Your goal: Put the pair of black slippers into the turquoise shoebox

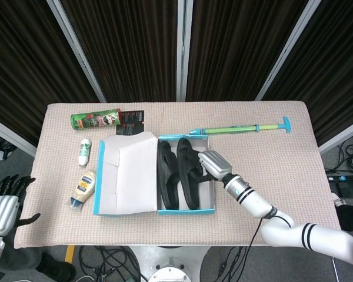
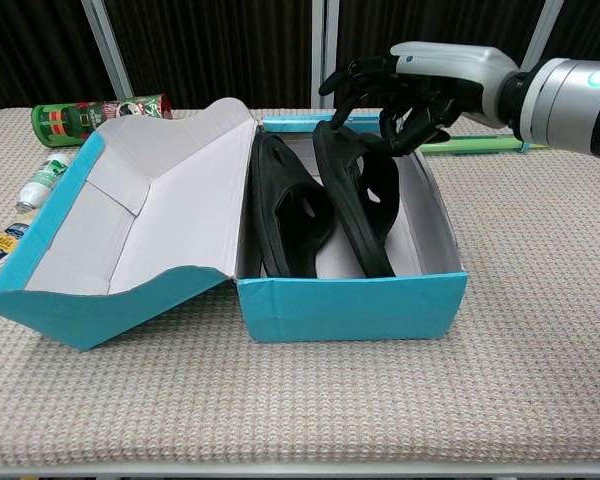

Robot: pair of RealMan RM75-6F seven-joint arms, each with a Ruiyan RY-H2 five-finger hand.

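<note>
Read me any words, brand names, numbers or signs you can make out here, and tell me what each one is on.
No text here can be read with confidence.
Green snack can: printed label, too blurred to read.
Black packet beside it: red and white print, too small.
Small white bottle: green marking, unreadable.
Squeeze bottle: blue label patch, lettering illegible.
Turquoise shoebox, black slippers, green pump: no visible text.

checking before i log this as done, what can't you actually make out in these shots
- Whether the right hand touches the right slipper: in the chest view its dark fingertips overlap the black slipper; in the head view the hand covers the spot.
- Left hand: cut off by the head view's left edge, absent from the chest view.
- Mayonnaise bottle label: too small.
- Shoebox floor: hidden under the slippers.
</note>
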